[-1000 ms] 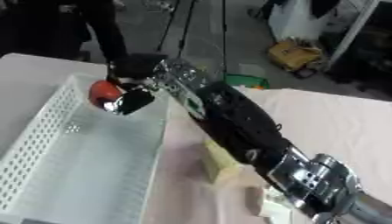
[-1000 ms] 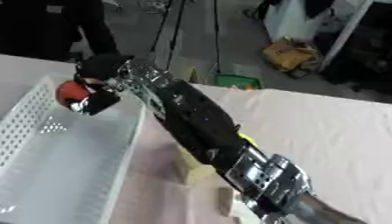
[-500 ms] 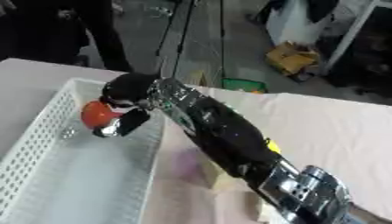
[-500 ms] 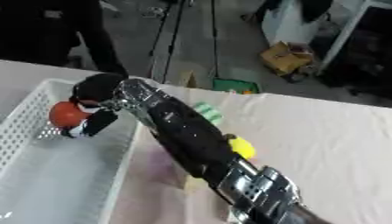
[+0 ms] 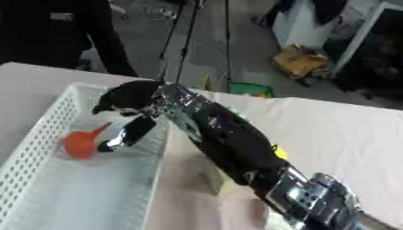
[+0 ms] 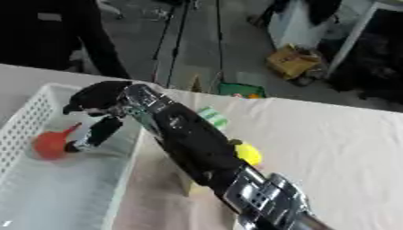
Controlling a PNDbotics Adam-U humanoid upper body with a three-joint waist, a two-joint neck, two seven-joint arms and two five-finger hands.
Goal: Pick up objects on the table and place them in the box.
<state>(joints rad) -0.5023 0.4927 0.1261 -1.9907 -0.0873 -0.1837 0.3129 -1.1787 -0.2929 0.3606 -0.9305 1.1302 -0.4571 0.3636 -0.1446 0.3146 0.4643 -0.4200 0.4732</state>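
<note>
Now right hand (image 5: 130, 105) fingers (image 5: 127, 133) open beside red object (image 5: 79, 143).

White box (image 5: 31, 148): near half bare; red object (image 5: 80, 143) lies by its left wall, right hand (image 5: 126, 130) over it. Right arm (image 6: 189, 148) crosses the box's right wall. Table's (image 6: 330, 143) right side open; yellow item (image 6: 248, 153) beside arm.

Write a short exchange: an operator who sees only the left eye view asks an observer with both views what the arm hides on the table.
Operator: Is anything on the table behind the arm?
Observer: Yes, a green-and-white thing lies on the table just past the arm.
Operator: I see a yellow sliver by the forearm. What is it?
Observer: A rounded yellow thing, shown almost whole here, close beside the arm.
</note>
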